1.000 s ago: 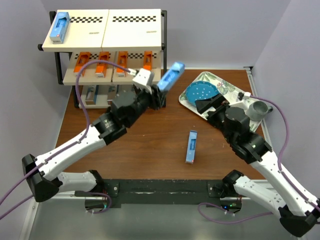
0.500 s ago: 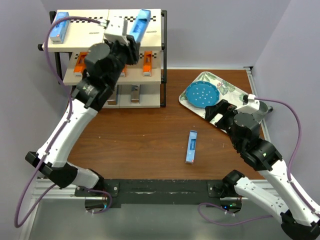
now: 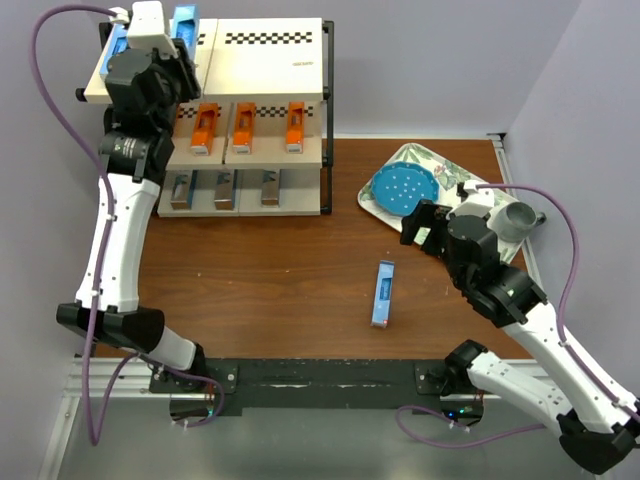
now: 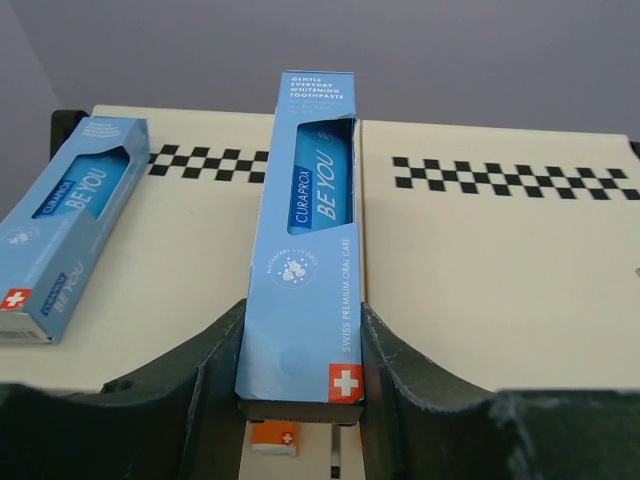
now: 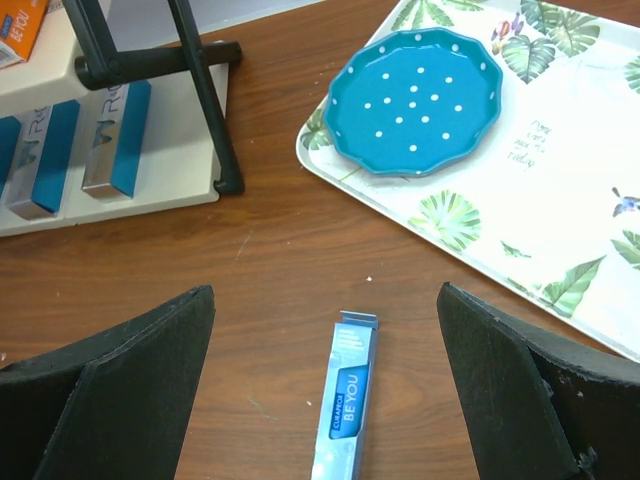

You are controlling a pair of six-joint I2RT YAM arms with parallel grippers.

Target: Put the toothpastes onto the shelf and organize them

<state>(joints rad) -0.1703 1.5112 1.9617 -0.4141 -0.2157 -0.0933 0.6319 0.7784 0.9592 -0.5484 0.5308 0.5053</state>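
Note:
My left gripper is shut on a light blue toothpaste carton and holds it lengthwise just over the shelf's top board. Another light blue carton lies on that board to its left. Four orange cartons sit on the middle tier, and three silver-grey ones on the bottom tier. One more light blue carton lies flat on the table. My right gripper hovers open above it, nothing between its fingers.
A floral tray at the right rear carries a blue dotted plate. A grey cup stands behind my right arm. The shelf's black post stands near the right gripper's left side.
The left arm has swung from beside the shelf up and left to the top board, carrying the blue carton. The right arm has shifted slightly and turned at the wrist.

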